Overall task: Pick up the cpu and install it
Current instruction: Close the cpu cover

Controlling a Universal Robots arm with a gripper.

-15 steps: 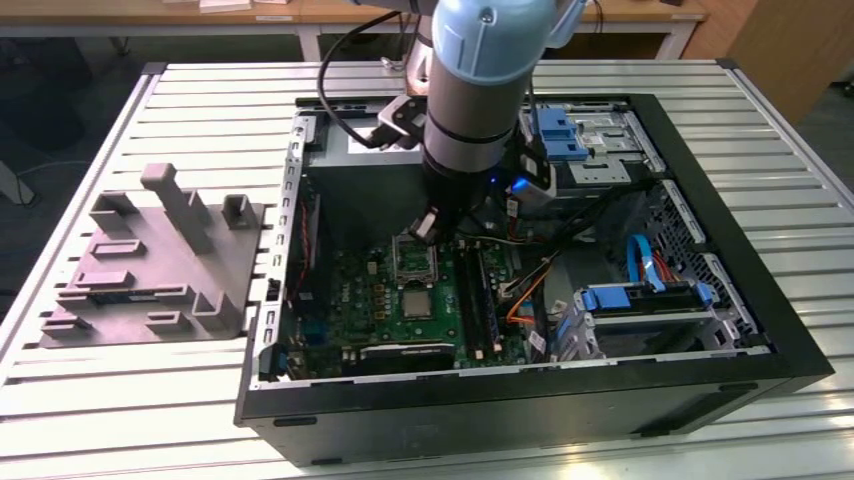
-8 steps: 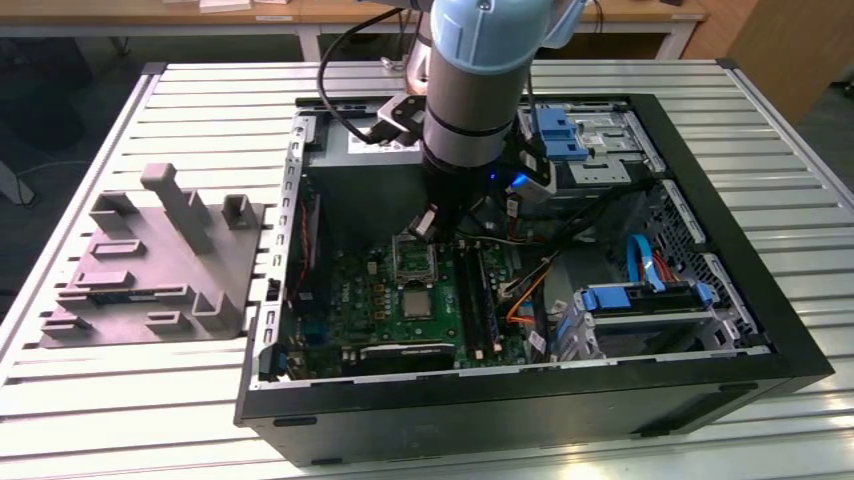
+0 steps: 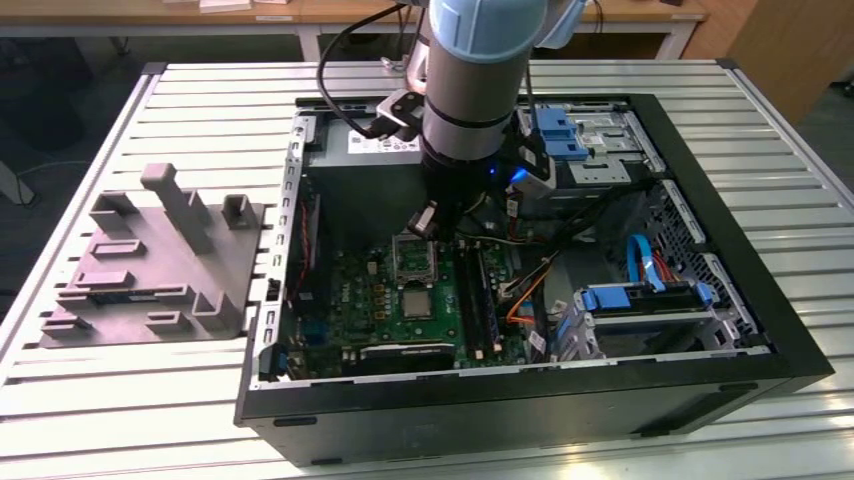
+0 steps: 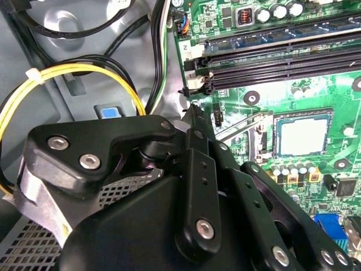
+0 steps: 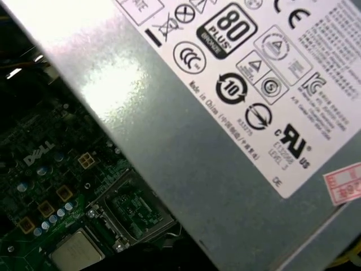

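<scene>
The cpu (image 3: 418,302) lies flat in its socket on the green motherboard (image 3: 367,300) inside the open computer case; its silvery-grey top faces up. It appears in both wrist views, cpu (image 4: 302,137) and cpu (image 5: 76,252). The socket's dark metal frame (image 3: 414,260) stands hinged open just behind the chip, and its thin lever (image 4: 242,127) sticks out beside it. My gripper (image 3: 427,222) hangs inside the case just above that open frame, a short way from the cpu and not touching it. Its black linkage (image 4: 141,197) covers much of the second wrist view.
The grey power supply (image 5: 214,141) with a white label sits close behind the gripper. Black memory slots (image 4: 282,62) run beside the socket, and yellow and black cables (image 4: 84,70) loop nearby. Blue drive bays (image 3: 641,300) fill the case's right side. A grey fixture (image 3: 160,260) stands on the slatted table.
</scene>
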